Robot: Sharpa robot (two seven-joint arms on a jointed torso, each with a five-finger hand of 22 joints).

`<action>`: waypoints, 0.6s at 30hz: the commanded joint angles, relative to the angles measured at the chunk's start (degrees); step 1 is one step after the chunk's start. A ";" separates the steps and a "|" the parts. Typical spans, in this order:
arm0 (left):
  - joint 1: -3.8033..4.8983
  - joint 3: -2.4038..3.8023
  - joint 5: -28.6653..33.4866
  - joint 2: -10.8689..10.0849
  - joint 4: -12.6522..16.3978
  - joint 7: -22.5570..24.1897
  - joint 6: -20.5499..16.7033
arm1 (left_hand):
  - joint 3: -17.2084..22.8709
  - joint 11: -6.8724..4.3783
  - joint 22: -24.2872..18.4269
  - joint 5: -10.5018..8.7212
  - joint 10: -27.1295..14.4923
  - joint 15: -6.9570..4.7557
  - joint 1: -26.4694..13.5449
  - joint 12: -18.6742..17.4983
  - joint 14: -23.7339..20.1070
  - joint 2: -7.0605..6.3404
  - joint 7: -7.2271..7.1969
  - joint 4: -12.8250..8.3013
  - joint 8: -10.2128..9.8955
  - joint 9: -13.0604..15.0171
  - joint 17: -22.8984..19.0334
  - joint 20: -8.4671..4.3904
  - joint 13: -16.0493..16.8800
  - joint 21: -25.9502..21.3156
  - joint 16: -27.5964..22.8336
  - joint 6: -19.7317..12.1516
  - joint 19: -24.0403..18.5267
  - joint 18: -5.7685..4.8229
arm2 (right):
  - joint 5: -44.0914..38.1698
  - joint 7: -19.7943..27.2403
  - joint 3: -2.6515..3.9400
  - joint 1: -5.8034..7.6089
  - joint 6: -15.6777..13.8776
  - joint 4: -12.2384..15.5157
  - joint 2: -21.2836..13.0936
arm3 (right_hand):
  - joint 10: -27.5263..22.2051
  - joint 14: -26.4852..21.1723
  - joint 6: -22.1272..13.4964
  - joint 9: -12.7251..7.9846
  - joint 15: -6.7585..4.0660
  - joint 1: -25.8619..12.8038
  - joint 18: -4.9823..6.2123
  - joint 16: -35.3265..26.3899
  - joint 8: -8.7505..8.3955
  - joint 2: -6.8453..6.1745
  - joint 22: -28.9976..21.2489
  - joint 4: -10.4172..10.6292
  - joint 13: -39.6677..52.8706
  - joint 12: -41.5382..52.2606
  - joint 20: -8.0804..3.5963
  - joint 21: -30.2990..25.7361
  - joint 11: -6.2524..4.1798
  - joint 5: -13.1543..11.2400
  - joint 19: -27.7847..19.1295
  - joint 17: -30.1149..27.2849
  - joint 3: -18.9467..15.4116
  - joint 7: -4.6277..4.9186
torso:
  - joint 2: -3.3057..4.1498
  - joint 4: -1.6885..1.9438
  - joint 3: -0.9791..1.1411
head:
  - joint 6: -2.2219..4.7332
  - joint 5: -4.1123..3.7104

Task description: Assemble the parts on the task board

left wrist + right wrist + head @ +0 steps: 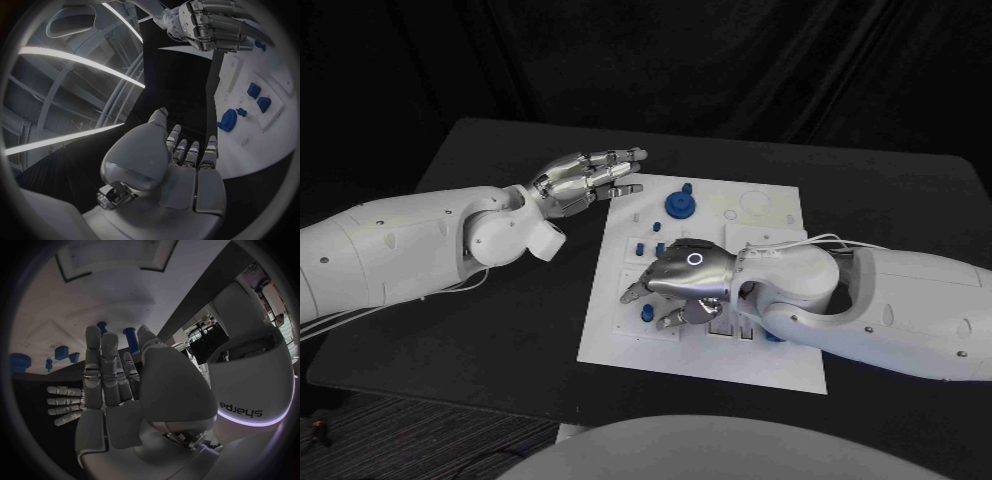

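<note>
The white task board (733, 345) lies flat in the middle of the black counter (488, 330), its long side running away from the robot. On its far half stands a round blue part with a raised knob (679, 204), and nearer the middle two small blue parts (649, 248) sit side by side. The right hand (682, 280) rests over the board's near-left area, palm down, its fingers (636, 292) reaching toward the left edge beside another small blue part (646, 314); it holds nothing. In the right wrist view its fingers (100, 370) lie straight and close together, with blue parts (62, 352) visible past them. The left hand (584, 180) hovers off the board's far-left corner above the counter, fingers (620, 160) extended and a little apart, holding nothing; the left wrist view shows the same flat palm (181, 180). The word "sharpa" (240, 409) is printed on the robot's white casing in the right wrist view.
</note>
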 commanded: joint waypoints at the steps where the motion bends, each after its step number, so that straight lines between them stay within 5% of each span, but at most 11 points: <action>1: -0.12 0.05 0.00 -0.16 0.21 0.38 0.86 | 0.20 0.29 -0.01 0.19 0.09 0.29 -0.10 0.39 0.13 0.59 0.06 0.18 0.27 0.08 0.08 0.06 0.08 0.24 0.24 0.43 0.32 1.11 | 4.67 1.49 0.02 1.28 -7.16 1.67 -2.43 | -2.15 -0.68 -1.47 -0.50 -0.28 -0.52 0.81 0.15 -0.15 -1.40 1.00 1.02 -0.06 0.70 -0.14 -0.94 0.01 -0.21 -0.60 -0.31 -1.13 -0.16 | -0.01 0.00 0.00 | -0.01 0.09; 5: -0.13 0.05 0.00 -0.33 0.35 0.38 0.73 | 0.20 0.29 -0.01 0.19 0.09 0.29 -0.10 0.39 0.13 0.59 0.06 0.18 0.27 0.08 0.08 0.06 0.08 0.24 0.24 0.43 0.32 1.11 | 13.98 1.92 0.03 4.26 -10.26 3.90 -6.52 | -1.60 -1.19 1.02 -0.41 -0.14 -0.07 0.70 0.90 0.44 0.66 1.16 0.76 0.69 3.64 -0.13 -1.25 -0.09 0.68 -0.81 0.16 0.21 1.44 | -0.02 0.01 0.00 | -0.01 0.30; 6: -0.13 0.05 0.00 -0.40 0.40 0.39 0.68 | 0.20 0.29 -0.01 0.19 0.09 0.29 -0.10 0.39 0.13 0.59 0.06 0.18 0.27 0.08 0.08 0.06 0.08 0.24 0.24 0.43 0.32 1.11 | 17.44 2.20 0.03 5.31 -10.71 4.49 -7.87 | 1.12 -0.81 3.56 -0.14 0.19 0.97 0.42 2.24 0.94 2.27 1.56 0.01 1.81 6.57 0.00 0.25 -0.64 1.99 -0.33 1.35 1.13 2.30 | -0.01 0.00 0.00 | -0.01 0.32; 8: -0.13 0.05 0.00 -0.62 0.58 0.37 0.55 | 0.19 0.30 0.02 0.19 0.12 0.29 -0.14 0.44 0.16 0.63 0.07 0.23 0.34 0.10 0.09 0.06 0.09 0.25 0.27 0.59 0.35 1.11 | 22.92 2.85 0.03 7.10 -11.38 5.29 -10.13 | 2.98 -0.40 4.90 -0.11 0.68 2.15 0.04 5.12 1.33 3.06 2.27 -2.02 5.00 13.18 0.09 4.07 -1.07 4.31 0.86 3.55 1.27 3.94 | -0.01 -0.04 0.00 | -0.01 0.37; 9: -0.13 0.05 0.00 -0.77 0.69 0.35 0.46 | 0.19 0.30 0.02 0.19 0.12 0.29 -0.14 0.44 0.16 0.63 0.07 0.23 0.34 0.10 0.09 0.06 0.09 0.25 0.27 0.59 0.35 1.11 | 25.32 3.12 0.02 7.96 -11.88 5.64 -11.29 | 5.96 -0.21 6.53 0.18 -0.39 4.67 -0.07 6.39 2.17 3.59 2.79 -4.22 7.87 18.36 -0.33 7.09 -1.85 6.67 1.52 4.72 2.02 5.30 | -0.01 -0.06 0.00 | -0.01 0.30; 11: -0.13 0.05 0.00 -1.08 0.89 0.31 0.26 | 0.14 0.33 0.09 0.22 0.20 0.29 -0.22 0.54 0.21 0.61 0.09 0.32 0.43 0.13 0.11 0.07 0.12 0.29 0.33 0.78 0.43 1.11 | 29.41 3.69 0.02 9.62 -13.30 6.31 -13.97 | 3.79 -0.27 8.62 0.36 -2.29 4.61 -1.00 7.35 3.38 4.70 3.17 -6.34 20.10 35.79 -1.19 10.99 -4.53 8.55 2.06 5.04 1.49 5.01 | -0.03 -0.10 -0.02 | -0.01 0.06; 12: -0.13 0.05 0.00 -1.21 0.95 0.28 0.16 | 0.14 0.33 0.09 0.22 0.20 0.29 -0.22 0.54 0.21 0.61 0.09 0.32 0.43 0.13 0.11 0.07 0.12 0.29 0.33 0.78 0.43 1.11 | 30.99 3.94 0.02 10.35 -14.32 6.59 -15.41 | 0.13 0.47 9.68 0.53 -2.69 4.08 -0.76 8.39 4.07 5.25 3.40 -6.60 28.07 46.47 -2.00 13.31 -4.55 8.61 2.43 5.61 1.69 4.16 | -0.03 -0.08 -0.03 | -0.01 -0.12; 13: -0.13 0.05 0.00 -1.28 0.98 0.26 0.08 | 0.14 0.33 0.09 0.22 0.20 0.29 -0.22 0.54 0.21 0.61 0.09 0.32 0.43 0.13 0.11 0.07 0.12 0.29 0.33 0.78 0.43 1.11 | 31.99 4.01 0.02 10.83 -15.17 6.75 -16.50 | -0.11 4.16 10.93 0.91 -2.83 4.01 -1.51 14.84 4.94 5.03 4.72 -6.71 31.54 51.42 -2.36 20.95 -5.13 8.52 4.34 13.12 1.94 4.33 | -0.04 -0.08 -0.05 | -0.01 -0.28; 15: -0.13 0.05 0.00 -1.35 0.98 0.30 -0.11 | 0.10 0.35 0.09 0.25 0.22 0.29 -0.27 0.56 0.22 0.57 0.10 0.36 0.48 0.14 0.11 0.07 0.12 0.30 0.34 0.87 0.44 1.12 | 33.59 3.06 0.01 11.60 -15.96 6.91 -18.78 | 11.94 8.17 13.21 1.73 -3.42 2.82 -2.67 22.70 6.66 5.41 6.17 -6.00 49.72 65.78 -2.61 29.80 -5.65 7.95 6.69 22.80 1.86 3.83 | -0.03 -0.06 -0.05 | -0.01 -0.67; 16: -0.13 0.05 0.00 -1.35 0.97 0.30 -0.14 | 0.10 0.35 0.09 0.25 0.22 0.29 -0.27 0.56 0.22 0.57 0.10 0.36 0.48 0.14 0.11 0.07 0.12 0.30 0.34 0.87 0.44 1.12 | 33.84 2.58 0.01 11.73 -15.81 6.92 -19.24 | 25.15 10.60 15.42 2.55 -3.51 0.96 -3.40 27.04 8.23 5.61 7.19 -5.00 65.07 75.30 -2.85 35.70 -6.27 6.92 8.26 28.47 1.07 3.31 | -0.02 -0.03 -0.05 | -0.01 -0.80; 18: -0.13 0.05 0.00 -1.31 0.91 0.33 -0.23 | 0.07 0.37 0.08 0.30 0.27 0.30 -0.28 0.62 0.25 0.54 0.11 0.38 0.52 0.15 0.11 0.09 0.13 0.31 0.37 0.93 0.45 1.11 | 34.49 -0.68 0.00 12.16 -13.94 6.91 -21.04 | 39.65 14.65 17.84 3.92 -4.02 -3.84 -5.13 34.53 10.40 6.04 9.47 -2.20 82.75 84.03 -3.50 48.69 -6.66 4.98 11.69 38.89 -0.73 2.57 | 0.00 0.02 -0.06 | -0.01 -1.10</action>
